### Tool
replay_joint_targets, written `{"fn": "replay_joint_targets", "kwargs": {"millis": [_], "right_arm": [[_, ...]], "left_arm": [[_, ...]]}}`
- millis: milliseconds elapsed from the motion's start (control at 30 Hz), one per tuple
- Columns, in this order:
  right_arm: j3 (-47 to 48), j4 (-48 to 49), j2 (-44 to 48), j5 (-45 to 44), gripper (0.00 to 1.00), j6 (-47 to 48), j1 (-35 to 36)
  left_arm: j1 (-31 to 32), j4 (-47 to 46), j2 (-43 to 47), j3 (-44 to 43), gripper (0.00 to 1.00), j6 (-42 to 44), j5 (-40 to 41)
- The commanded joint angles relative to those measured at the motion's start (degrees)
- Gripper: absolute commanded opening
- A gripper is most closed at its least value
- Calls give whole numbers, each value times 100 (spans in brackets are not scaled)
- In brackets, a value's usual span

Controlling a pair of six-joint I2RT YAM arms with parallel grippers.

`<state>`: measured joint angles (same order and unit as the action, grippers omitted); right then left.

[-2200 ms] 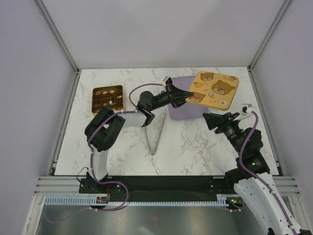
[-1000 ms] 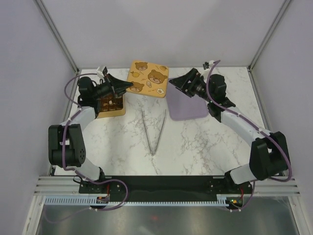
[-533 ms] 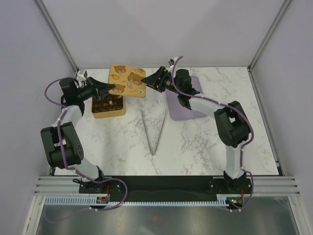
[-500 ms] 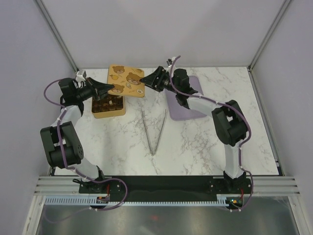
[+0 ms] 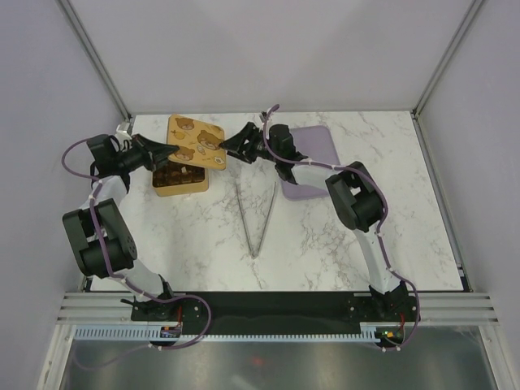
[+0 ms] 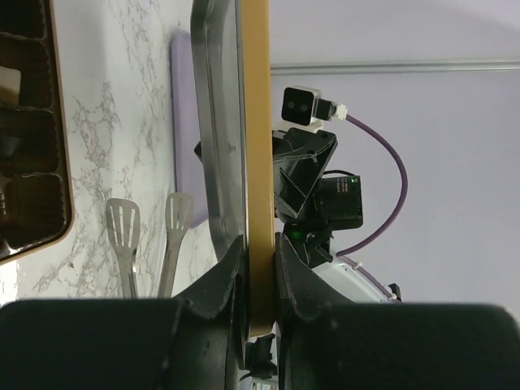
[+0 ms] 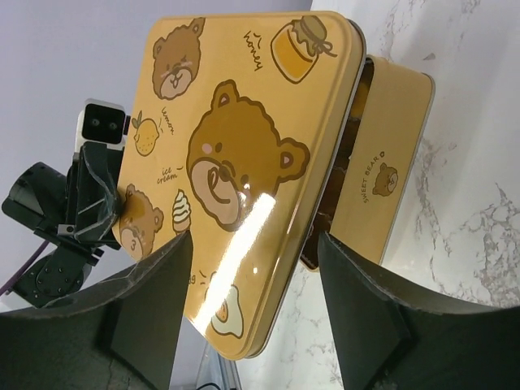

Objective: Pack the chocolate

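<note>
The bear-printed lid [image 5: 195, 140] hangs tilted over the far edge of the golden-brown box [image 5: 180, 180] at the back left. My left gripper [image 5: 168, 151] is shut on the lid's left rim; in the left wrist view the fingers [image 6: 258, 252] pinch the golden edge [image 6: 257, 122]. My right gripper [image 5: 227, 149] is open at the lid's right corner; in the right wrist view its fingers [image 7: 254, 240] stand wide apart around the lid [image 7: 236, 154], with the box [image 7: 382, 183] behind. Small dark and cream chocolate pieces [image 5: 188, 171] lie in the box's compartments, mostly hidden by the lid.
Metal tongs [image 5: 256, 215] lie in the middle of the marble table, also in the left wrist view [image 6: 146, 236]. The lilac tray [image 5: 313, 162] lies at the back, right of centre, under my right arm. Grey walls close in the back and both sides.
My left gripper has carried the lid leftward from over the lilac tray to above the box. My right arm has swung over from the right and followed the lid's right edge.
</note>
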<state>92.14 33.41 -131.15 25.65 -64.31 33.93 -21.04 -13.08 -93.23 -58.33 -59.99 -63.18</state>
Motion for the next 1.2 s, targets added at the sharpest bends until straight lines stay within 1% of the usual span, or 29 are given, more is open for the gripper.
{"fn": "replay_joint_targets", "kwargs": {"millis": [0,67,167,200,233,267,367,533,700,800,900,967,1000,1033,1067,1100,1133,1167], "right_arm": [[418,333,-103,72,71,-108,34],[445,411,-165,89,70,-160,61],[629,464,-252,142,60,-204,104],[673,491,-288,151,60,-222,113],[735,474,-332,160,61,-239,131],[814,387,-402,160,64,-239,140],[692,368,-455,37,72,-257,149],[718,438,-639,-16,75,-406,166],[928,368,-762,-7,76,-450,245],[1122,456,-920,54,75,-634,298],[1210,771,-1105,107,75,-915,342],[1245,1000,-1202,124,70,-1118,368],[1263,1044,-1228,133,63,-1136,368],[1280,1132,-1272,133,45,-1179,368],[1324,1150,-1299,107,39,-1197,386],[1350,1150,-1316,98,32,-1206,403],[1403,1133,-1395,89,19,-1206,421],[1577,1089,-1448,98,10,-1206,456]], "left_arm": [[-111,367,24,-346,2,575,-134],[-120,682,24,-434,2,838,-28],[-137,807,-37,-434,2,980,86],[-137,807,-37,-408,2,997,86],[-155,807,-29,-390,2,1024,95],[-164,807,-28,-381,2,1041,104],[-208,807,15,-373,2,1024,95],[-313,798,86,-425,2,928,34],[-331,781,86,-452,2,883,-10],[-340,746,103,-425,2,857,-10],[-331,658,86,-382,2,796,-45],[-331,640,34,-373,2,778,-89],[-340,640,16,-346,2,769,-107],[-383,649,7,-320,2,752,-107],[-401,684,-28,-294,2,752,-11],[-462,910,-37,-293,2,821,51],[-497,1113,-55,-320,3,1039,156],[-533,1271,-72,-372,16,1163,444]]}}
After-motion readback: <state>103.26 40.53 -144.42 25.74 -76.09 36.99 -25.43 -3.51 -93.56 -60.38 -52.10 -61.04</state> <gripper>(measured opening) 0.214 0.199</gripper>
